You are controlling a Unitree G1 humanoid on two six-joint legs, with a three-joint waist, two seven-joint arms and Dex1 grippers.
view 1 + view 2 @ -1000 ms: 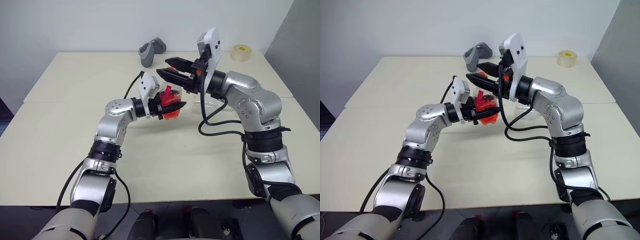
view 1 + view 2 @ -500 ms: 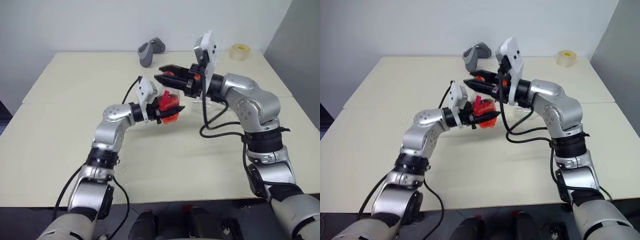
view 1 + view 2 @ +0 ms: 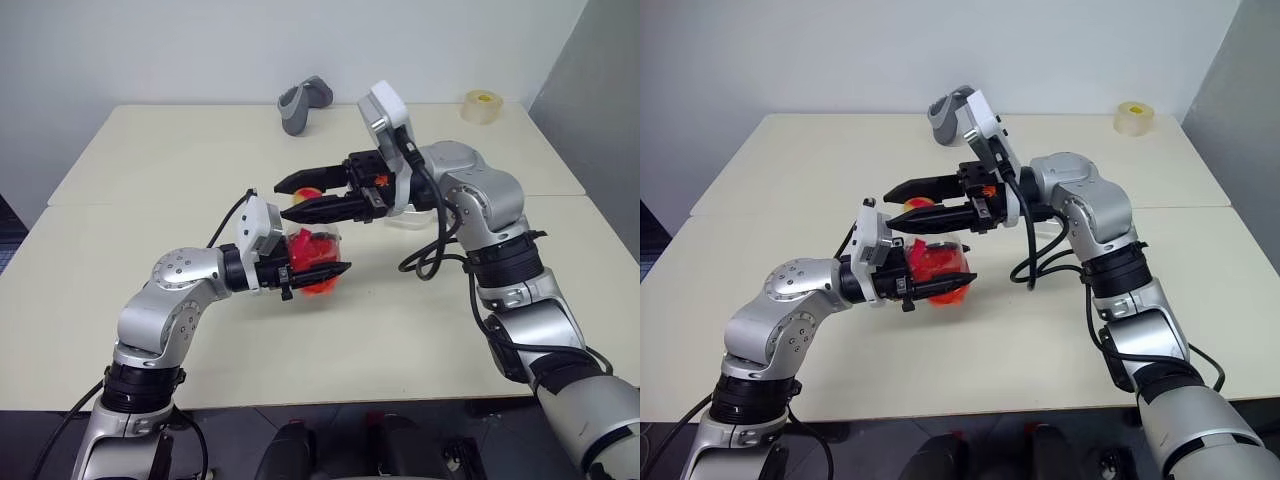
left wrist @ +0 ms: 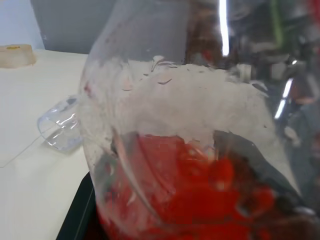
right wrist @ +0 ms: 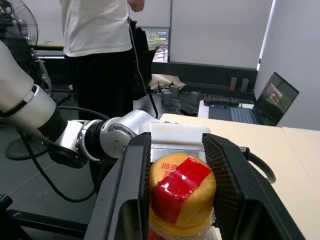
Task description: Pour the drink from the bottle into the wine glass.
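Both arms have come back toward the robot since the earlier frames, and the left arm is now bent with its elbow further out. The left gripper (image 3: 332, 270) has carried the bottle nearer to the front edge of the tabletop (image 3: 150, 170). Its fingers are closed on the bottle's round body, and the bottle is held above the tabletop, not standing on it. The drink (image 4: 200, 200) is bright red and fills the lower part of the bottle (the upper part is clear, with some wet traces on the wall).

The right gripper (image 3: 283, 200) has turned much more to the robot's left than before. It now points about level and is just above and behind the bottle's body. Its fingers (image 5: 127, 190) pinch the bottle (image 5: 182, 192) at the top, one on each side of the yellow cap with the red mark. It is the same bottle that the left gripper holds.

On the far side of the tabletop the grey object (image 3: 303, 103) and the tape roll (image 3: 481, 105) lie where they were. The clear wine glass (image 4: 60, 131) lies on the tabletop behind the right arm. A person (image 5: 95, 40) stands beyond the tabletop.
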